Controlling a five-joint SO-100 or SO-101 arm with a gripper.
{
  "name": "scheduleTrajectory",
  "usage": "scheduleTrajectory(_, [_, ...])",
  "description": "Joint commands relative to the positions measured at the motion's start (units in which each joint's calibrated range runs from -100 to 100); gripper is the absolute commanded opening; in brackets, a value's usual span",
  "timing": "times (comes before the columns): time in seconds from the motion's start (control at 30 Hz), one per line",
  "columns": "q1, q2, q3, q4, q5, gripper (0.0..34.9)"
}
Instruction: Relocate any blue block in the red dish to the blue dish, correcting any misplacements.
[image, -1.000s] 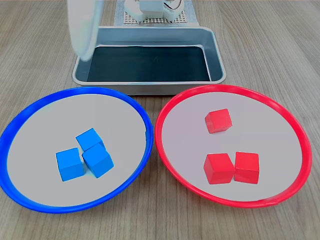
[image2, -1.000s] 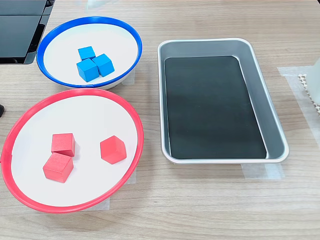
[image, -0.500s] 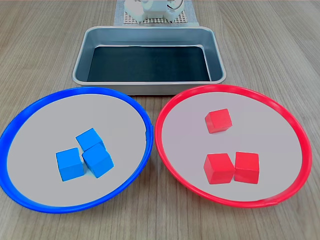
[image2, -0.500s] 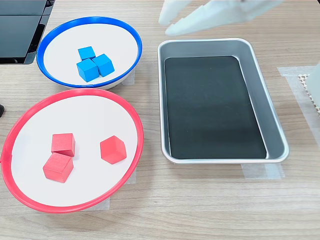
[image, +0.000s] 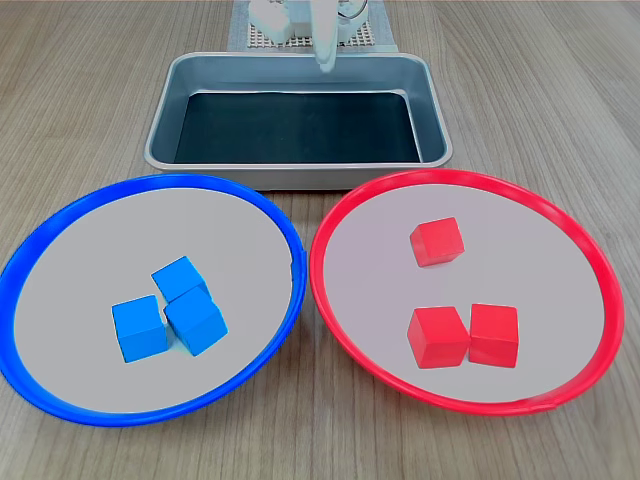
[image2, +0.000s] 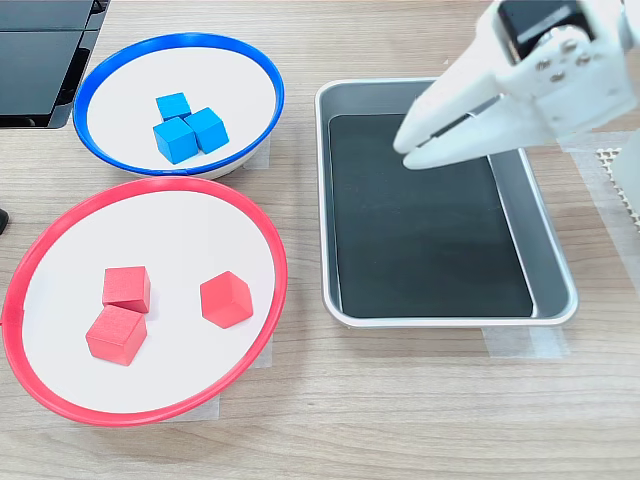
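Cubes, small bright-blue ones (image: 172, 312), are all three sitting bunched in the blue-rimmed round dish (image: 60, 230) at lower left of the first exterior view; the red-rimmed dish (image: 570, 240) is holding only red cubes (image: 463, 335). They are looking light, rigid, smooth; opposite flat faces are offering the grip. No long axis, each twisted differently. The white pincer (image2: 410, 147) is hanging over the metal tray (image2: 545, 235), its tips nearly together, carrying nothing.

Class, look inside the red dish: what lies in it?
Inside the red dish lie three red cubes and no blue block. Nothing covers its floor, so all of it shows in both exterior views.
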Motion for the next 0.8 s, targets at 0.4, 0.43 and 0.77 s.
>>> scheduleTrajectory(0.4, [1.74, -13.30, 8.06, 6.33, 2.00, 0.0])
scheduleTrajectory(0.43, [1.74, -13.55, 8.15, 6.58, 2.00, 0.0])
scheduleTrajectory(0.77, [2.49, -16.79, 10.79, 7.90, 2.34, 0.0])
